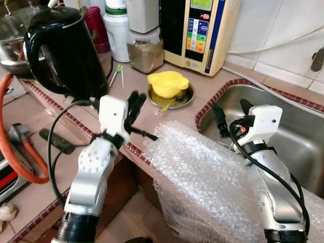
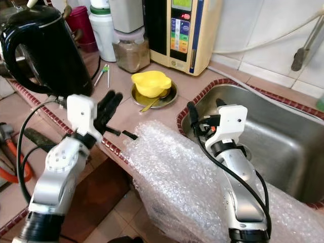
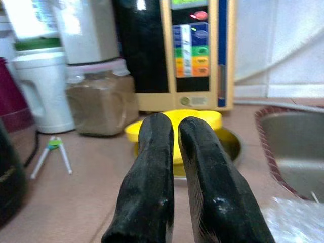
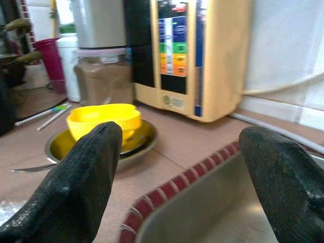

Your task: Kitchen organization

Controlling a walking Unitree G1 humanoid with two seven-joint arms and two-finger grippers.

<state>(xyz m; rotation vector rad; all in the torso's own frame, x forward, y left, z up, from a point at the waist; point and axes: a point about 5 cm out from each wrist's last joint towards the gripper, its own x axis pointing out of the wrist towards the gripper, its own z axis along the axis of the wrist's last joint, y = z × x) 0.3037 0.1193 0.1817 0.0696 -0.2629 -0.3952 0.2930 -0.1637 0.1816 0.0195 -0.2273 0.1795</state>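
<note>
The yellow plastic bowl (image 1: 167,83) is seen resting on a shallow steel dish (image 1: 186,98) at about twelve o'clock from the robot, on the pinkish tiled counter (image 1: 136,83), with a utensil handle (image 1: 167,105) tucked under it; it is judged to be the likely item to be tidied, parked beside the stainless steel sink (image 1: 283,126) at two o'clock. The left gripper (image 1: 134,104) is held low over the counter with its fingers pressed together and nothing between them, aimed at the bowl, probably as an approach. The right gripper (image 1: 232,115) is poised over the sink's near rim with its jaws spread wide and empty. A sheet of clear bubble wrap (image 1: 197,177) is draped over the counter edge at about twelve to one o'clock, between the arms. Open counter is left between the left gripper and the dish, but room is crowded at eleven o'clock by the black electric kettle (image 1: 63,50) and at twelve by the brown-filled jar (image 1: 145,53) and the cream water purifier (image 1: 200,30).
</note>
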